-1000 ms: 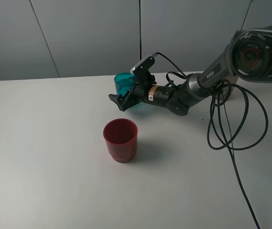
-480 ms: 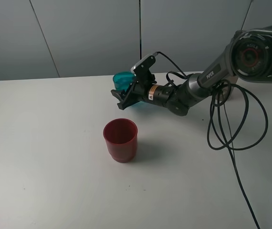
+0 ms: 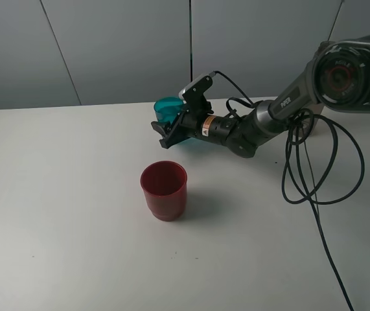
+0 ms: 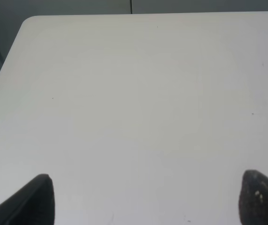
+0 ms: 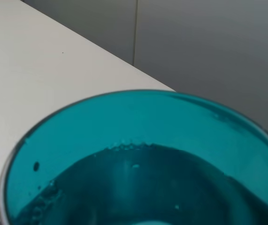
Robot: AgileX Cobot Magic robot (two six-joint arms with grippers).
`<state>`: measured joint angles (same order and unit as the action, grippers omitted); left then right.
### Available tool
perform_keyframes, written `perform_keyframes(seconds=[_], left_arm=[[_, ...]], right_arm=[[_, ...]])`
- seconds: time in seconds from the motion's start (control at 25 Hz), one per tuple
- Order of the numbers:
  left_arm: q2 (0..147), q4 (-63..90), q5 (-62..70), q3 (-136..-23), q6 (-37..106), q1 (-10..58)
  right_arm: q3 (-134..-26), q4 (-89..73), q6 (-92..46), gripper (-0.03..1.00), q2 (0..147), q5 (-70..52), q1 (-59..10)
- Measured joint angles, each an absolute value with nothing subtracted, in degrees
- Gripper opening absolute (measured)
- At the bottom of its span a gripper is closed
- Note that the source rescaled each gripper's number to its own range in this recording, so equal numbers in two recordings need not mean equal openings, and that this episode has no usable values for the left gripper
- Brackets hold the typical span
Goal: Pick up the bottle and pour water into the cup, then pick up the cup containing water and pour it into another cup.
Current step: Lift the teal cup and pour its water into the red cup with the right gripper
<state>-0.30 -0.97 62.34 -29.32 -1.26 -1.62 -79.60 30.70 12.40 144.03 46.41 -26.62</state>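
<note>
Right gripper (image 3: 170, 131): jaws closed on the wall of the cup (image 3: 166, 106), approached from the 3 o'clock side with the forearm lying almost level over the bench (image 3: 55, 214). The cup stands upright, its long axis vertical, near the far edge of the bench. The right wrist view looks down into its mouth and shows water inside, with small bubbles along the waterline. Whether the base is clear of the bench cannot be told.

Left gripper (image 4: 150, 199): jaws wide apart, holding nothing, with only bare bench beneath. It is not in the exterior high view.

Controlling relation: another cup (image 3: 164, 189) stands at 6 o'clock from the held cup in the exterior high view. It is well apart from it, upright and mouth open. The right arm is the nearer one (and the only one loaded).

Judgement: the carry should run toward 6 o'clock with the cup kept vertical. Tilt only once its rim is over the red mouth, otherwise water reaches the bench.
</note>
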Motion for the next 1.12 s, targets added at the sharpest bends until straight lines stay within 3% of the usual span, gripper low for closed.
perform_keyframes(seconds=[0.48,1.12], left_arm=[[-0.3,-1.0,62.3,-29.3,-1.2,-1.6],[-0.3,-1.0,62.3,-29.3,-1.2,-1.6]], right_arm=[[-77.9,30.7,12.4,0.08,137.5,43.7,-26.6],[-56.1,28.2,3.7,0.08,125.4,51.8,-24.8]])
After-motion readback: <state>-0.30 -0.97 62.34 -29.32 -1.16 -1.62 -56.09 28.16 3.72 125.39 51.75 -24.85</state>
